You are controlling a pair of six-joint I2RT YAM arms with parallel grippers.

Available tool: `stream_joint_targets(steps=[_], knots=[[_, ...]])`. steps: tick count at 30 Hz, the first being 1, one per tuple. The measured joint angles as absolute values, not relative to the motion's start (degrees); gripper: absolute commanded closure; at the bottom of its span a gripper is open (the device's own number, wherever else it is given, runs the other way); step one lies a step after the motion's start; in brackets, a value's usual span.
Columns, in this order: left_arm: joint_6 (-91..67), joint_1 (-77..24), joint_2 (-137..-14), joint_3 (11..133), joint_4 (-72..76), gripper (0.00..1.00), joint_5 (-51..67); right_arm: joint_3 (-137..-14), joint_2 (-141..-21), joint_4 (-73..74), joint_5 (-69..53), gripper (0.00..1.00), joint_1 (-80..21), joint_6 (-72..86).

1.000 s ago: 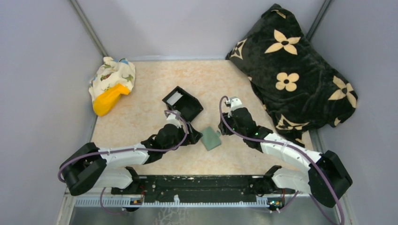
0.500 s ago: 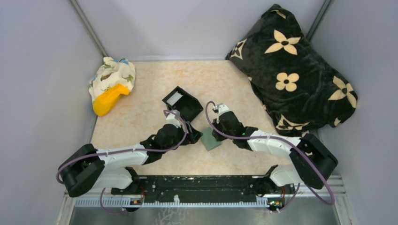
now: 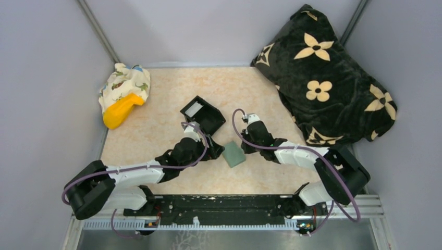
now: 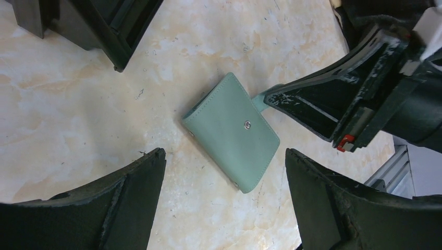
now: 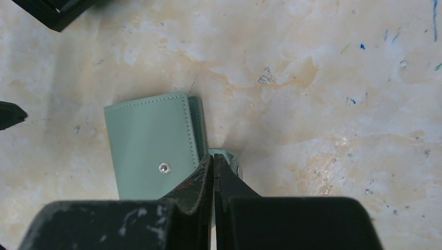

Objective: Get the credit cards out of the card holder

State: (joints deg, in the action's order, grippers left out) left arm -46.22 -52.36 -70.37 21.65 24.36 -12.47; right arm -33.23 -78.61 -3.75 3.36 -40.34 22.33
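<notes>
Surface: beige marbled table [image 3: 156, 130] with grey walls on three sides; both arm bases sit at the bottom edge of the top view.
Card holder: sage-green card holder [image 3: 234, 154] lies flat and folded shut at the middle of the table, between the two grippers. One corner points toward the top of the frame. A small metal stud [image 4: 247, 124] shows on its upper face.
Snap tab: short pale-green snap tab [image 4: 259, 101] sticks out from the wallet's edge on the right-arm side.
Left gripper: left gripper [image 4: 224, 156] hovers low over the wallet with its jaws wide apart. In the left wrist view one dark finger stands at each side of the wallet, and neither touches it.
Right gripper: right gripper [image 5: 213, 162] has its jaws pressed together, with the tips down at the snap tab beside the wallet's edge. Whether the tab is caught between them cannot be told.
Black box: open black box [image 3: 203, 114] sits just above the left gripper in the top view, apart from the wallet.
Upper right: black plush blanket [image 3: 323, 78] with cream flowers, bunched against the wall.
Upper left: patterned cloth bundle [image 3: 127, 83] over a yellow object [image 3: 120, 111], well apart from the wallet.
</notes>
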Motion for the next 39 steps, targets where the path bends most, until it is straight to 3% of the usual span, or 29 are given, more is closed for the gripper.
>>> stream_joint_targets(steps=[10, 39], knots=[[-45.6, -52.4, -69.5, 21.6, 23.3, 0.1, -12.8, -32.6, -83.3, -6.5, 1.8, 0.98, -40.3, 22.2], [-45.0, -52.4, -62.1, 21.6, 19.5, 0.1, -15.4, -33.0, -80.5, -7.5, -6.4, 0.97, -46.8, 24.1]])
